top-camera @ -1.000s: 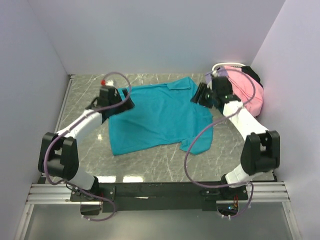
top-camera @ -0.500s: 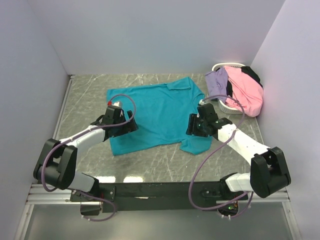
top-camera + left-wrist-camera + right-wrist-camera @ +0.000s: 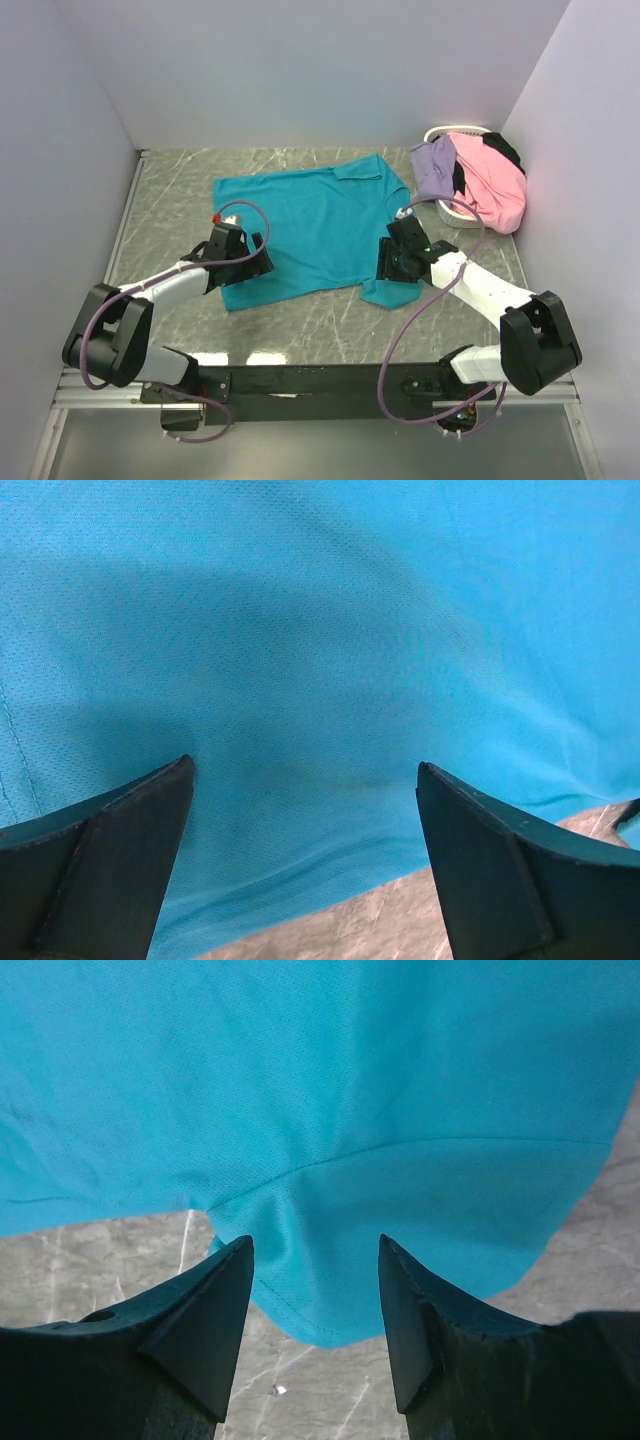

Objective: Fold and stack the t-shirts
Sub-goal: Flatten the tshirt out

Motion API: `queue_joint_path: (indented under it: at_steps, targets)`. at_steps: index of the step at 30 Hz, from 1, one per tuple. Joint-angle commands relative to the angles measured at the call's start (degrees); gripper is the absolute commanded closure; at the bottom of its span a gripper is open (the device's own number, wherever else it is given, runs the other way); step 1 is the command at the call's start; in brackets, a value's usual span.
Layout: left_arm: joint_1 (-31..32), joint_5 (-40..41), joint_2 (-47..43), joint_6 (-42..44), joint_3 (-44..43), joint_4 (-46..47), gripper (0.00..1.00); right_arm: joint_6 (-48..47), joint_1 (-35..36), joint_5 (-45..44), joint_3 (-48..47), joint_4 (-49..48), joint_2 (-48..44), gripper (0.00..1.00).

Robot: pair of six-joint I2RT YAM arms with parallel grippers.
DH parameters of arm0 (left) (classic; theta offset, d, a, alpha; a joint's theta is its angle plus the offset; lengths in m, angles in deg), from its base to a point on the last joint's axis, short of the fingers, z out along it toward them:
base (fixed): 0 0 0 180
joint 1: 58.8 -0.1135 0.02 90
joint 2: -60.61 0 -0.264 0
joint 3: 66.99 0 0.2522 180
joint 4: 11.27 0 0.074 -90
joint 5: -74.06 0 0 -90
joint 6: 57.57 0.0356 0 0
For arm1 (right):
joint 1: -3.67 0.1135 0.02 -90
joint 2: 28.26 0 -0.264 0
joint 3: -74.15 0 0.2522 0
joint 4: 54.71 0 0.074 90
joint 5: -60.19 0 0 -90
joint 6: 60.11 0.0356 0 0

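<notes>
Both over the teal t-shirt (image 3: 320, 215): left end effector (image 3: 303, 763) wide, right end effector (image 3: 315, 1240) narrower, empty; basket (image 3: 462, 128) only overhead.

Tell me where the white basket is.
In the top view, the basket sits in the far right corner, just right of the teal shirt.

Bare grey marble tabletop (image 3: 170, 190) lies open left of the spread teal cloth t-shirt (image 3: 310, 220) and along its near hem; a white wire-rimmed basket (image 3: 455, 130) under a heap of pink, lavender and black cloth shirts (image 3: 485, 185) blocks the far right corner; pale flat walls (image 3: 300, 70) close three sides
</notes>
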Motion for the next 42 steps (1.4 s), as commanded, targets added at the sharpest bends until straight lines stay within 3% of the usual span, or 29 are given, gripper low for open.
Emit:
queue_joint_path:
  at_steps: [1, 6, 14, 23, 26, 30, 32, 40, 41, 42]
  targets:
    - [0.43, 0.91, -0.41, -0.9, 0.75, -0.77, 0.01, 0.92, 2.12, -3.76, 1.39, 1.43, -2.24, 0.4]
    - [0.7, 0.91, -0.58, -0.98, 1.45, -1.65, 0.01, 1.98, 3.35, -1.57, 2.64, 2.39, -2.16, 0.41]
    - [0.7, 7.23, -0.06, -0.46, 0.66, -7.09, 0.01, 7.16, 5.81, 2.47, 4.74, 1.34, 3.2, 0.47]
    - [-0.18, 10.84, 0.21, -1.07, -1.01, -12.1, 0.01, 11.82, 13.36, 3.53, 8.26, -0.59, 6.1, 0.51]
    - [-1.76, 9.87, 0.12, -1.34, -0.84, -12.19, 0.01, 13.4, 17.32, 3.62, 8.61, -0.77, 6.89, 0.64]
    - [-5.18, 7.41, -0.75, -0.63, -0.4, -11.93, 0.01, 16.39, 23.47, 4.85, 8.52, -0.33, 8.3, 0.95]
    - [-6.5, 7.32, -1.81, -0.37, -0.75, -12.19, 0.01, 19.2, 28.11, 3.97, 8.08, 1.51, 8.21, 0.99]
    - [-8.71, 10.31, -4.27, -1.51, -5.75, -17.02, 0.0, 31.93, 40.0, -0.15, 7.55, 11.77, 0.93, 1.0]
    - [-8.71, 10.22, -4.62, -1.69, -6.02, -17.29, 0.01, 33.26, 40.61, -1.38, 7.55, 13.28, -0.21, 0.91]
    - [-8.71, 9.96, -4.97, -1.69, -6.11, -17.29, 0.01, 34.23, 41.4, -2.7, 7.03, 14.95, -2.92, 0.76]
